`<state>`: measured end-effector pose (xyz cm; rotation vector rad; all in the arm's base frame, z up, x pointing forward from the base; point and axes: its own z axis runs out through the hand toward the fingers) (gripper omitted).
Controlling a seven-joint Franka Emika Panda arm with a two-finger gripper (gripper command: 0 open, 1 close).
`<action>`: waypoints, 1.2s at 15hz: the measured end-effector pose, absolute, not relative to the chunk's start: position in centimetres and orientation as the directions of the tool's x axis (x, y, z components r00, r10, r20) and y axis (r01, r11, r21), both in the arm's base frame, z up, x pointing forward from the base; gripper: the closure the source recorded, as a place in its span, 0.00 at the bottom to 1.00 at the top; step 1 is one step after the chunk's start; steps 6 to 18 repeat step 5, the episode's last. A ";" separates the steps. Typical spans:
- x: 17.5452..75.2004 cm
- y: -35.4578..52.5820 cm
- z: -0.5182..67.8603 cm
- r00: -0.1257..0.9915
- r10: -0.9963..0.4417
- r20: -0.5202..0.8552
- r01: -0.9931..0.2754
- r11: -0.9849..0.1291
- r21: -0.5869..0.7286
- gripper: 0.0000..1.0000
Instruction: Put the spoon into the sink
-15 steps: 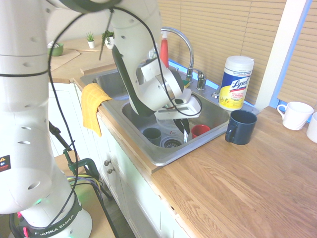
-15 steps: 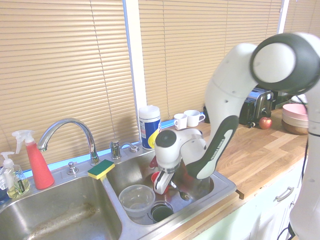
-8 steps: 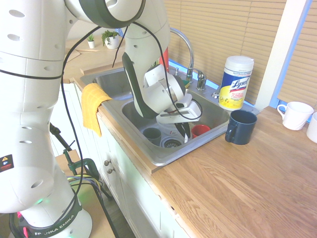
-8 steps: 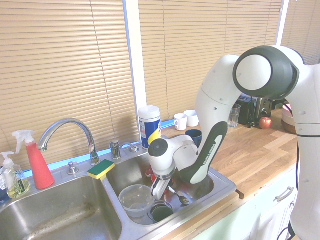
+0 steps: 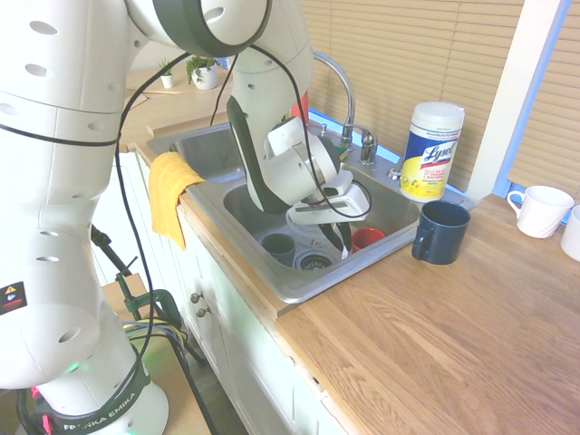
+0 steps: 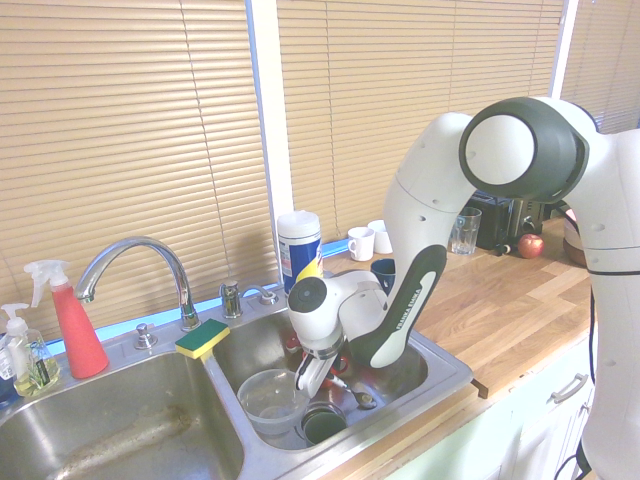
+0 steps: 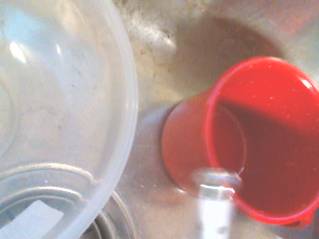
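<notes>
Arm shifted — spoon [image 6: 357,396] in sink [image 6: 445,368].

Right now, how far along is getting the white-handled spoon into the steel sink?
Done: the white-handled spoon is down inside the stainless steel double sink, its silvery bowl beside the red plastic cup. In hand: the gripper hangs low in that basin; whether it grips the spoon is unclear. Left: let go, lift clear.

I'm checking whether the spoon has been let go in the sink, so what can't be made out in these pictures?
- Gripper fingers: small and dark in both exterior views; open or shut is unclear.
- Spoon: blurred in the wrist view, cut off by the picture's edge; whether it is held cannot be told.
- Red cup: mostly behind the arm in the second exterior view.
- Sink floor under the hand: hidden in the first exterior view.
</notes>
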<state>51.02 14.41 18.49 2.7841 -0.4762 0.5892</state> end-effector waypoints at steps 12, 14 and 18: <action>50.1 16.3 20.0 0.867 -0.256 0.427 -0.341 -0.931 0.134 0.00; 50.1 16.3 20.0 0.867 -0.256 0.427 -0.341 -0.931 0.134 0.00; 50.1 16.3 20.0 0.867 -0.256 0.427 -0.341 -0.931 0.134 0.00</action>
